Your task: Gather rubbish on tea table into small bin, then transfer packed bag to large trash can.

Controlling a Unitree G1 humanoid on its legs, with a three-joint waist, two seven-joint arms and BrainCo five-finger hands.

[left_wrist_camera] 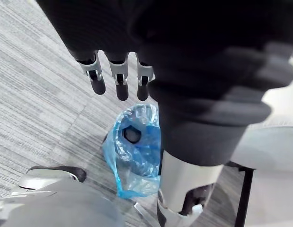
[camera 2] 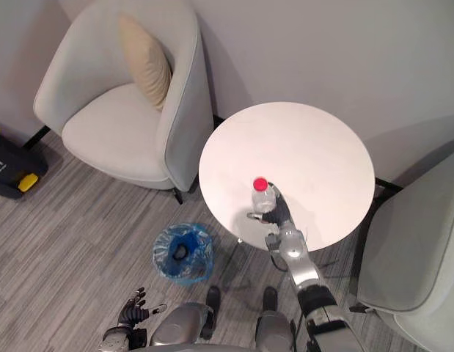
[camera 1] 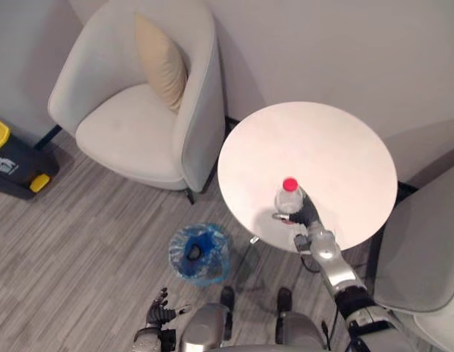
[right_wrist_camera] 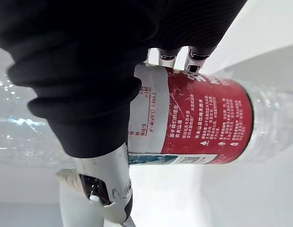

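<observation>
Bottle about to be gripped on the tea table

The red-capped bottle (camera 1: 288, 196) stands upright near the table's (camera 1: 337, 139) front edge, the right hand (camera 1: 309, 217) starting to close round its labelled middle, likely for a steady lift toward the blue-lined small bin (camera 1: 199, 255) on the floor beside it. The left hand (camera 1: 161, 311) hangs low, fingers relaxed.

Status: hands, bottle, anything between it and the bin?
Right robot hand starting to close on bottle, upright over round table, near edge. Left robot hand open, low near floor. Small bin, blue-lined, on floor left of table; nothing in between.
</observation>
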